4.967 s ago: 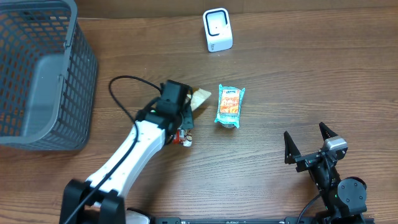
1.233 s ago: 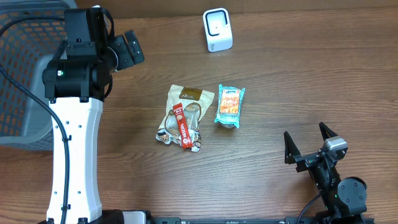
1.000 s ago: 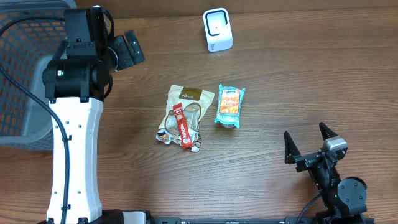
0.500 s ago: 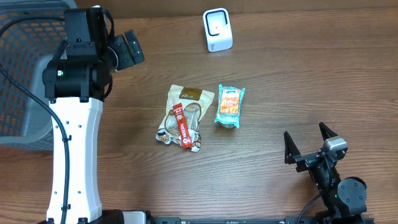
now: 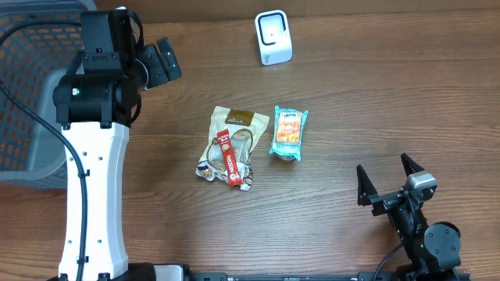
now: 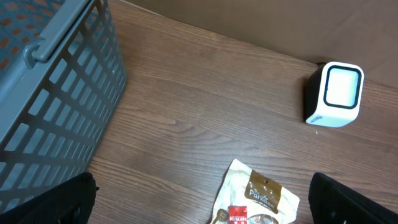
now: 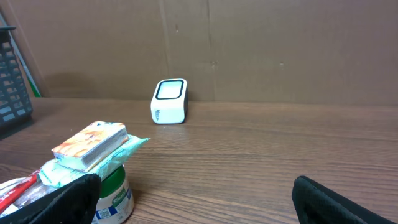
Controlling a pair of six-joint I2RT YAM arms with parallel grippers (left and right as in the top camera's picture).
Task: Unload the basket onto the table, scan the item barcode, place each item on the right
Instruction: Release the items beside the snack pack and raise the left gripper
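Two packs lie side by side mid-bench: a beige pouch [image 5: 234, 133] with a red stick [image 5: 229, 160] across its lower half, and just to its right a teal pack [image 5: 289, 133]. Neither is touched by an arm. A white scanner [image 5: 273, 37] stands at the far edge of the bench [image 5: 391, 94], well apart from both packs. A grey basket [image 5: 31, 94] fills the far left corner.

The left end effector [image 5: 158, 64] hangs high beside the basket, released, jaws spread wide and holding nothing. Its camera looks down on the basket wall, the scanner and the pouch's top edge.

The right end effector [image 5: 385, 178] sits low at the near right corner, also released and empty, jaws wide apart. Its camera sees the teal pack at the left and the scanner farther back.
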